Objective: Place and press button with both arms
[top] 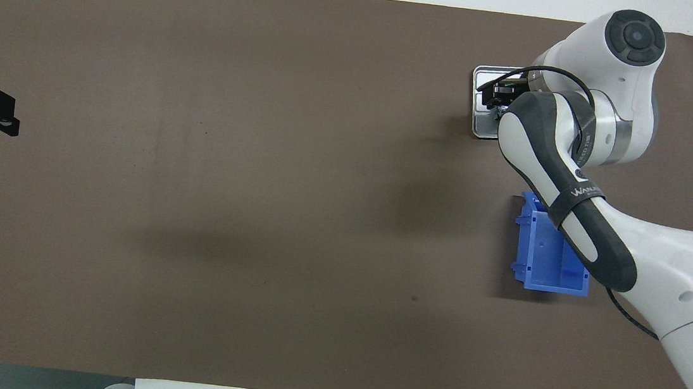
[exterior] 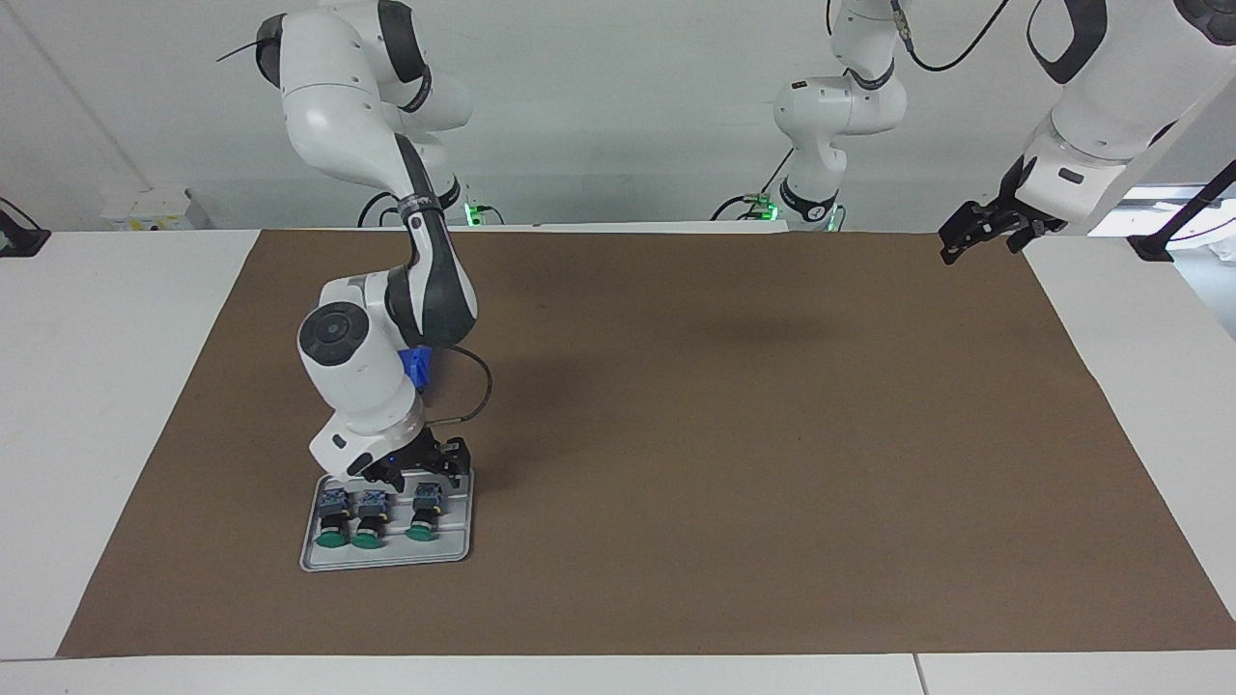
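Three small, light, stiff buttons (exterior: pixel 422 509) lie in a tray (exterior: pixel 462 550) under the right gripper (exterior: pixel 425 465), best pinched by the blocky base; I cannot tell the right gripper's jaws, the left's are fully open, left gripper (exterior: pixel 980 235) waiting.

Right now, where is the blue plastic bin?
The blue plastic bin sits on the brown mat toward the right arm's end, nearer the robots than the grey metal tray, beneath the right arm.

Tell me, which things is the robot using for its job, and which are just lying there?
For the job:
- three small green-capped push-buttons
- flat grey metal tray holding them
- right pincer, low over the tray
- left pincer, waiting raised

Just lying about:
- blue plastic box
- brown paper mat
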You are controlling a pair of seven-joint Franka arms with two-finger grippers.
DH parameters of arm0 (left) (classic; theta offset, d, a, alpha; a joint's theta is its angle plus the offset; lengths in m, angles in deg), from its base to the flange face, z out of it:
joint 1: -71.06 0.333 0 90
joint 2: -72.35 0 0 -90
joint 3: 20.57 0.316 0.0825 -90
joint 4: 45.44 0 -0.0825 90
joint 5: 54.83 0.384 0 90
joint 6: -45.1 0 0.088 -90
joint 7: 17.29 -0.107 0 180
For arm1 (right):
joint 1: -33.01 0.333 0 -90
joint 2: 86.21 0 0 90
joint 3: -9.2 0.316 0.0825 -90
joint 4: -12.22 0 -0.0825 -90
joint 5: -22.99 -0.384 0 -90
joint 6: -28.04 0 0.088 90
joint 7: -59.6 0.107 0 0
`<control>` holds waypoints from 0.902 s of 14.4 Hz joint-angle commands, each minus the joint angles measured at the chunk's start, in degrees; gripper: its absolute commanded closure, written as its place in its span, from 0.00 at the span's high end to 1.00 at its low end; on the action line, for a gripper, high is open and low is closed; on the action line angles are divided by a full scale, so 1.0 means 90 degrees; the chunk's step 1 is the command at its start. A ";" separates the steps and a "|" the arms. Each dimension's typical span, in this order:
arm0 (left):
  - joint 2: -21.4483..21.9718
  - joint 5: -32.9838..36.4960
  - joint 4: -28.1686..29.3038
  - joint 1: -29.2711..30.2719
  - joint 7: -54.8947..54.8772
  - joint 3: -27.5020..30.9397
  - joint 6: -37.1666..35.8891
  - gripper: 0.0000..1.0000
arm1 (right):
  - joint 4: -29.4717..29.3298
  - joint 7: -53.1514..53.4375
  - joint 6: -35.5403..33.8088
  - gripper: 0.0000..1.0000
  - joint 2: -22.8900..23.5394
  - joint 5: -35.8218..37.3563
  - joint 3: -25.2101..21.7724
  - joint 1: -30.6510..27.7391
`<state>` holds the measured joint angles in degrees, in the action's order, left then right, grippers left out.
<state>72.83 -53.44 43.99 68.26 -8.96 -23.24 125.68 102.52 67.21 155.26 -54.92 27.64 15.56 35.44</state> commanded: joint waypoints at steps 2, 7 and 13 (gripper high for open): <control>0.0132 0.0051 0.0141 -0.0021 -0.0037 0.0024 -0.0017 1.00 | -0.0052 0.0043 0.0122 0.80 0.0117 0.0196 0.0045 -0.0104; 0.0132 0.0051 0.0151 -0.0030 -0.0037 0.0024 -0.0037 1.00 | 0.0016 0.0043 0.0414 0.71 0.0244 0.0177 0.0055 -0.0104; 0.0142 0.0051 0.0151 -0.0020 -0.0027 0.0024 -0.0037 1.00 | 0.0270 0.0043 0.0796 0.60 0.0332 0.0137 0.0055 -0.0065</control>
<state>72.83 -53.44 44.10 68.26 -8.96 -23.24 125.68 103.33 67.21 160.35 -51.68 28.67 15.57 35.20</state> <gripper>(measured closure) 0.000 0.335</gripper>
